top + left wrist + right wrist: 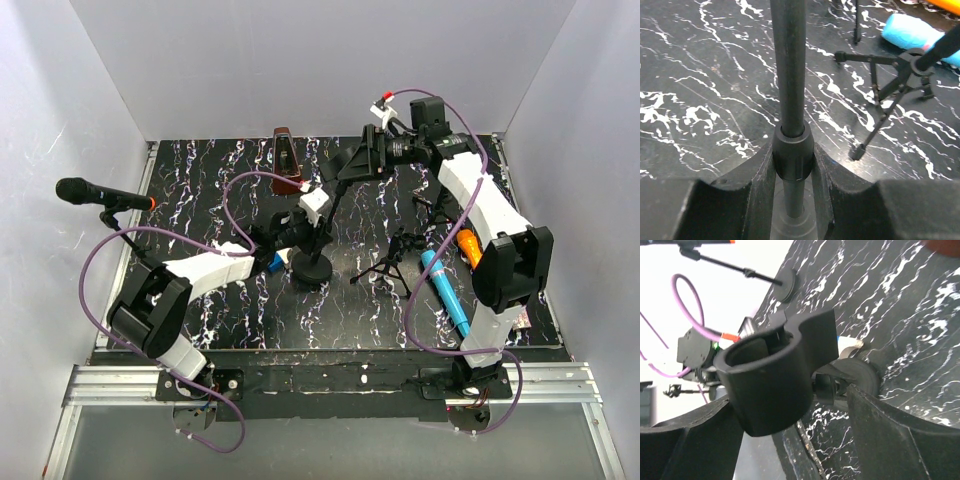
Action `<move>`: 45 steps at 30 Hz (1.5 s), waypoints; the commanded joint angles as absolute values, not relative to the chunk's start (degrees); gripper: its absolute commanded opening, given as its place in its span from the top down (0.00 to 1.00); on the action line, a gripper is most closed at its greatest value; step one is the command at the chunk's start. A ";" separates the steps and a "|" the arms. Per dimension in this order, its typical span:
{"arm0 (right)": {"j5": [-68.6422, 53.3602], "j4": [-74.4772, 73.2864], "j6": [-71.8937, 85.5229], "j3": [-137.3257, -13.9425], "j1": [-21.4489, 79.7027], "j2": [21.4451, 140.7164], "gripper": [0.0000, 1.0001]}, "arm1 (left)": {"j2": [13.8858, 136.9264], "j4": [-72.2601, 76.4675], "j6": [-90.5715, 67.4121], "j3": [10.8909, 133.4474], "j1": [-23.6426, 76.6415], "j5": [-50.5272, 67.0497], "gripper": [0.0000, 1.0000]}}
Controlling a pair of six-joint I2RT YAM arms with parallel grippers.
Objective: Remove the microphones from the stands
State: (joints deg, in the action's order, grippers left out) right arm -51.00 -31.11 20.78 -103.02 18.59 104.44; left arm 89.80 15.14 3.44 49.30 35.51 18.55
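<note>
A black microphone (95,193) with an orange ring rests in the clip of a thin stand at the far left, away from both grippers. Mid-table stands a second stand on a round base (312,270). My left gripper (298,235) (793,160) is shut on this stand's pole (788,65), both fingers pressed against the collar (793,152) partway up the pole. The clip (770,385) on top of that pole holds nothing. My right gripper (368,160) (790,410) stands open around the clip, with its right finger apart from it.
A blue microphone (446,292) (912,32) and an orange microphone (469,247) lie on the marbled table at the right. A small black tripod (393,262) (890,85) stands beside the round base. A brown metronome (288,160) is at the back. White walls enclose three sides.
</note>
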 commanded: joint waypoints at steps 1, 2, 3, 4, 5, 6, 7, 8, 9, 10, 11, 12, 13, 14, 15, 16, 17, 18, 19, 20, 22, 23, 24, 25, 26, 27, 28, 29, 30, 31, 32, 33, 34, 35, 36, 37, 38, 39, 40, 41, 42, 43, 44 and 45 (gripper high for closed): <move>-59.59 -25.67 20.83 -99.24 19.07 102.57 0.16 | 87.10 17.75 -1.56 52.12 33.40 29.34 1.00; -58.89 -25.32 20.57 -98.71 19.25 102.22 0.15 | 87.19 17.84 -1.58 52.21 33.40 30.14 1.00; -58.19 -25.40 20.13 -98.53 19.34 102.13 0.14 | 87.27 18.28 -1.76 52.12 33.40 30.76 1.00; -57.57 -25.57 19.69 -98.53 19.60 102.22 0.14 | 87.36 18.54 -2.02 52.21 33.40 31.11 1.00; -56.52 -25.66 19.25 -98.70 20.03 102.48 0.14 | 87.54 18.63 -2.46 52.38 33.40 31.29 1.00; -55.56 -25.93 18.73 -98.96 20.65 102.65 0.13 | 87.71 18.89 -2.81 52.38 33.40 31.38 1.00; -54.42 -25.67 18.46 -99.05 21.35 102.92 0.13 | 87.71 19.16 -2.99 52.38 33.40 31.46 1.00; -53.36 -25.06 18.28 -99.23 21.97 103.35 0.14 | 87.89 19.25 -3.16 52.47 33.40 31.55 1.00; -52.39 -25.05 18.02 -99.58 22.84 103.79 0.18 | 87.80 19.34 -3.34 52.38 33.40 31.55 1.00; -52.03 -24.70 18.02 -99.75 23.37 104.32 0.23 | 87.80 19.42 -3.34 52.47 33.40 31.47 1.00; -51.42 -24.18 18.37 -99.84 23.81 104.85 0.29 | 87.80 19.42 -3.34 52.47 33.40 31.46 1.00; -50.55 -24.08 18.46 -100.02 24.17 105.29 0.38 | 87.80 19.51 -3.34 52.38 33.40 31.38 1.00; -50.02 -23.91 18.46 -100.02 24.43 105.55 0.48 | 87.80 19.51 -3.34 52.38 33.40 31.12 1.00; -49.40 -23.65 18.20 -100.02 24.52 105.82 0.52 | 87.80 19.60 -3.43 52.30 33.40 30.68 1.00; -48.35 -23.56 18.11 -99.93 24.61 105.91 0.65 | 87.80 19.60 -3.43 52.38 33.40 29.98 1.00; -47.12 -23.64 18.19 -100.02 24.61 106.00 0.76 | 87.89 19.43 -3.08 52.30 33.40 28.67 1.00; -45.02 -23.99 18.37 -100.28 24.70 106.00 0.97 | 87.72 18.99 -2.73 52.38 33.49 25.96 1.00; -41.87 -25.47 18.89 -100.98 24.78 106.26 0.99 | 87.45 18.55 -2.55 52.21 34.01 20.10 1.00; -40.10 -26.45 19.51 -101.60 24.96 106.52 0.99 | 87.45 18.46 -2.81 52.03 34.71 12.64 1.00; -39.82 -26.63 20.03 -101.95 24.96 106.70 0.99 | 87.54 18.54 -3.07 51.77 35.24 7.78 1.00; -39.82 -26.46 20.48 -102.30 25.48 106.87 0.99 | 88.41 18.37 -3.08 52.12 35.24 4.06 1.00; -37.20 -27.24 20.65 -102.91 25.92 106.79 0.99 | 88.50 18.20 -2.29 52.47 35.51 1.43 1.00; -34.31 -27.77 21.35 -103.35 26.45 106.44 0.99 | 88.51 18.02 -2.11 52.64 36.20 -3.90 1.00; -30.36 -28.82 21.88 -103.97 27.06 106.35 0.99 | 88.51 17.76 -1.24 52.99 37.34 -8.65 1.00; -25.97 -30.57 22.84 -105.19 27.77 106.17 0.99 | 88.77 17.41 -0.45 53.78 38.92 -14.62 1.00; -21.06 -32.76 23.81 -106.42 28.64 106.35 0.99 | 89.12 16.71 -0.27 54.75 40.41 -18.42 1.00; -16.83 -34.78 24.86 -108.18 29.35 106.78 0.99 | 89.38 15.31 1.48 55.63 40.95 -18.98 1.00; -14.70 -36.02 25.13 -109.76 29.88 107.22 0.99 | 89.47 13.64 0.71 56.33 40.96 -17.59 1.00; -13.55 -36.64 25.40 -110.82 30.23 107.84 0.99 | 89.04 11.36 -1.21 56.86 40.87 -15.58 1.00; -14.14 -36.22 25.57 -111.27 30.32 108.10 0.99 | 88.60 10.38 -1.67 56.95 40.78 -13.21 0.90; -15.98 -35.43 24.79 -111.18 30.32 108.19 0.99 | 87.64 9.85 -1.84 56.43 40.26 -9.44 0.68; -18.26 -34.55 23.57 -110.75 30.06 108.19 0.99 | 86.50 9.93 -1.93 55.56 39.30 -5.66 0.48; -20.98 -33.15 22.86 -109.87 29.71 108.19 0.99 | 85.35 9.67 -2.63 55.02 38.24 -2.75 0.35; -25.70 -31.83 21.72 -109.08 29.01 108.19 0.99 | 84.30 9.84 -3.59 54.50 36.67 2.06 0.24; -30.02 -30.16 20.49 -108.12 28.31 108.19 0.99 | 83.68 10.10 -4.56 54.23 34.13 9.85 0.20; -34.76 -28.41 19.35 -106.97 27.43 108.28 0.99 | 83.41 10.19 -5.70 54.05 31.75 16.63 0.16; -39.68 -25.43 19.08 -105.31 26.46 108.28 0.99 | 83.50 10.46 -5.80 54.14 30.25 21.40 0.14; -44.77 -21.40 19.51 -103.20 25.67 108.46 0.99 | 83.76 11.16 -5.37 54.05 29.02 25.97 0.14; -52.65 -17.79 21.16 -101.70 24.88 108.72 0.99 | 84.19 12.64 -4.58 53.53 28.39 29.93 0.13; -57.00 -15.14 21.53 -100.82 24.44 109.24 0.99 | 84.90 14.48 -3.70 53.26 27.87 34.06 0.13; -59.04 -13.55 21.71 -100.46 24.17 109.60 0.99 | 85.60 15.63 -3.00 53.09 27.86 37.23 0.14; -60.72 -11.80 22.75 -100.28 24.00 110.12 0.99 | 87.00 16.60 -2.81 53.26 27.86 39.53 0.15; -61.78 -10.65 23.55 -100.54 23.91 110.82 0.99 | 88.23 17.31 -2.99 53.78 27.86 42.60 0.17; -63.01 -10.03 23.99 -101.33 23.91 111.35 0.99 | 90.42 17.66 -3.16 55.01 27.86 44.45 0.20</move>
